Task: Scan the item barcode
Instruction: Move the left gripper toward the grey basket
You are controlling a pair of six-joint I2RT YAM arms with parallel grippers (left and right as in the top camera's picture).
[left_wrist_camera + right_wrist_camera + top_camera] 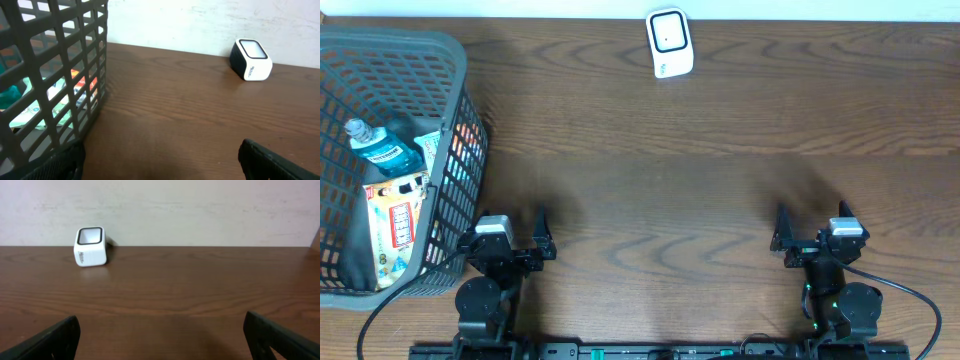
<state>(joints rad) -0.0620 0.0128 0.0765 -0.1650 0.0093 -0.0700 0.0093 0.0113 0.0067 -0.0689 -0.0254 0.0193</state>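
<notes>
This looks like a mock shop checkout set up in a robotics lab rather than a real store. A grey plastic shopping basket (410,40) holds packaged goods, among them a blue bottle (382,150) and a printed snack packet (398,215). A small white barcode scanner (670,43) stands at the far edge of the wood-grain desk (670,180), before a plain white wall (200,210). The left arm (485,295) and right arm (840,300) are mounted on a rail (620,351) along the near edge.

We see a white scanner (91,247) standing near the far edge of the wooden table (190,285), around its middle, before a pale wall (200,210). Our right gripper (161,330) holds its dark fingers (55,337) wide apart over bare wood.
</notes>
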